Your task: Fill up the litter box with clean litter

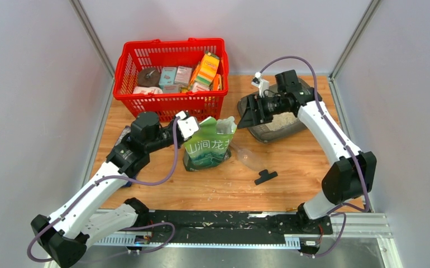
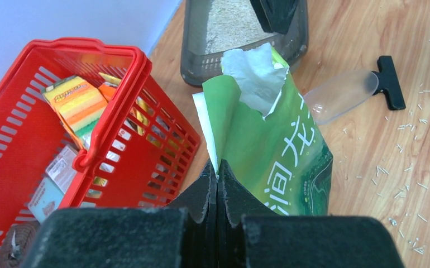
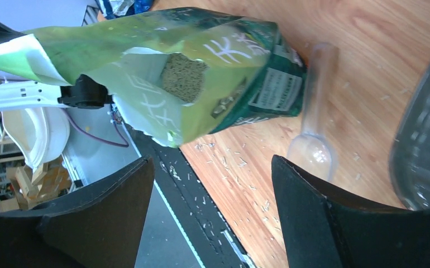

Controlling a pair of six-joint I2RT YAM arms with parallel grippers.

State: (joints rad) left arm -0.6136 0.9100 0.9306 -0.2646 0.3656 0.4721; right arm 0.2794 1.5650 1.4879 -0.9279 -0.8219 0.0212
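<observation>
At the far left of the tabletop (image 1: 213,192) stands a red basket (image 1: 168,107) of groceries, which plays no part here. Just beside it the left pincer (image 2: 217,170) is closed, its tips pressed together on what looks like the side edge of the green pouch (image 1: 208,146), steadying it upright with its torn mouth gaping toward the right arm. The right wrist view shows granules (image 3: 185,78) inside that mouth, though their colour is hard to judge through the green film. To the right of the pouch a clear plastic scoop (image 1: 250,159) lies flat on the wood, its clear handle (image 1: 266,177) pointing toward the pouch, and spilled grains (image 2: 402,167) are scattered around it. Further right and further back sits the litter box (image 1: 266,137), holding a layer of pale clean litter (image 1: 283,119); how deep it is cannot be told. The right pincer (image 3: 211,162) hangs over the tray's left end, jaws spread wide and empty. The step in hand appears to be the right pincer moving in to take hold of the pouch, with the tool set down. The next move would call for the right arm to reach the pouch's open top and close on its edge while the left keeps the pouch from tipping.
</observation>
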